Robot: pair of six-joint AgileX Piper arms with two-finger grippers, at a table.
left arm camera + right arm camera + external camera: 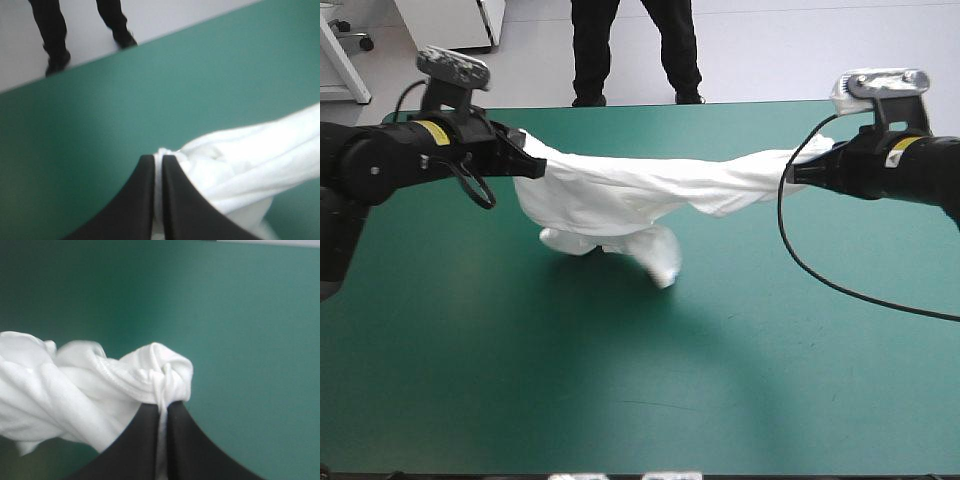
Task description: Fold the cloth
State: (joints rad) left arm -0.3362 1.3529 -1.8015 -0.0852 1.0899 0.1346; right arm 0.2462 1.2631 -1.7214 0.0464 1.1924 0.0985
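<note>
T-shirt (620, 195): white, strung as a sagging band above the table's far half; its lowest bunch hangs toward the table's middle and hangs clear of the cover there
Table (620, 400): teal-green cover, the landmark for every place given here
Left gripper (532, 160): above the table's far left part; black fingers all but closed, with a thin strip of cloth pinched between them
Right gripper (798, 172): above the table's far right part; fingers likewise nearly together, clamped on the other bunched end
Cloth state: roped and twisted near both grips, wider and looser above the table's middle; I cannot tell which hems or corners are held
Step in hand: by my reading, lifting and stretching the garment between the two arms to open it out; no fold is made yet
Progress: early, judging by the crumpled shape
Next move calls for: both arms working evenly, rising and pulling apart so the sheet hangs open between them
Risk: the twist may hold and leave a rope, or an end may slip from a pinch
</note>
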